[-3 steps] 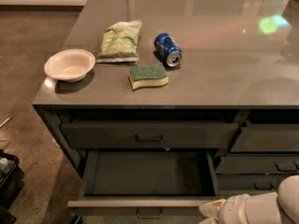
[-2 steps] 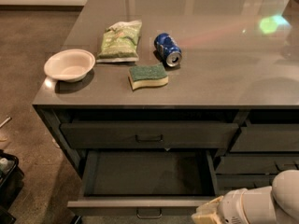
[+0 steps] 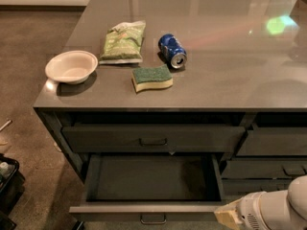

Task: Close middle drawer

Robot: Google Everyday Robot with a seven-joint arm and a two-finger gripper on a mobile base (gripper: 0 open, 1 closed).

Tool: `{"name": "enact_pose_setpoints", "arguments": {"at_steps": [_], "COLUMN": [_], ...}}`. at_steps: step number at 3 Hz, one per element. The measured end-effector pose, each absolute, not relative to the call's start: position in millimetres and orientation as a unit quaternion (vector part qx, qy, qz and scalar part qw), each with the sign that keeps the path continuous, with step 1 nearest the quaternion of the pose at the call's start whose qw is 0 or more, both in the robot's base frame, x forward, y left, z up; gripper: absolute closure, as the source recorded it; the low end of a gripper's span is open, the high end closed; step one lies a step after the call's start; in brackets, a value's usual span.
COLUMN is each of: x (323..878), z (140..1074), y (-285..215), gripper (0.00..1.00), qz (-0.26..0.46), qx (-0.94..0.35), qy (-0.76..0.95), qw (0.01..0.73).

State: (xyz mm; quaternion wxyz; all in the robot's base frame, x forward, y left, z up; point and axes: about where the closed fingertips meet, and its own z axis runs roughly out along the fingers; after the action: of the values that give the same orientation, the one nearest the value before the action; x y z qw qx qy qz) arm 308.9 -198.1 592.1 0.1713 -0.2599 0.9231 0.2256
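Note:
The middle drawer is pulled far out below the countertop, and its dark grey tray shows bare inside. Its small loop handle sits at the centre of the front, at the bottom edge of the view. My gripper is at the bottom right, at the right end of the drawer front, on a white arm. Part of the gripper is cut off by the frame's edge.
The top drawer above is pushed in. More drawers stand to the right. On the countertop lie a white bowl, a green snack bag, a blue can and a green-yellow sponge. A dark bin stands on the floor at left.
My gripper has shifted only slightly sideways by the right end of the drawer front. The drawer stays as far open as before.

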Motion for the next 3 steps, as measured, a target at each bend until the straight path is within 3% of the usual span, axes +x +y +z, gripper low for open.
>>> {"name": "enact_pose_setpoints", "arguments": {"at_steps": [3], "x": [286], "z": [554], "y": [-222], "gripper": [1.0], "qz": [0.246], "qx": [-0.203], "qy": [0.936], "qw": [0.15]}}
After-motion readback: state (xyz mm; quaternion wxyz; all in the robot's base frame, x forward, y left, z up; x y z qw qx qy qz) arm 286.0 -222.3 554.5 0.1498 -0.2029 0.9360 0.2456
